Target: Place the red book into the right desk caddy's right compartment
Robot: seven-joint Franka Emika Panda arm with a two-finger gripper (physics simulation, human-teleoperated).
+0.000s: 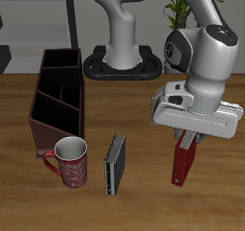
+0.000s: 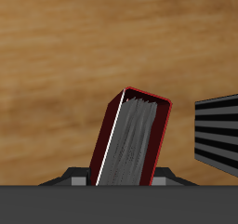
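The red book (image 1: pixel 180 166) stands upright on its edge, toward the table's front, its top end between my gripper's (image 1: pixel 186 142) fingers. The gripper comes down on it from above and looks shut on it. In the wrist view the red book (image 2: pixel 135 139) fills the middle, slightly tilted, with its red cover and grey page block showing. The right desk caddy (image 1: pixel 55 99), a long dark maroon box with inner dividers, stands well away across the table, reaching from mid-table toward the back. I cannot tell whether the book is off the tabletop.
A red patterned mug (image 1: pixel 72 163) stands just in front of the caddy's near end. A dark grey-black book (image 1: pixel 115 164) stands between the mug and the red book; its ribbed edge shows in the wrist view (image 2: pixel 218 131). The robot's base (image 1: pixel 122 62) is at the back.
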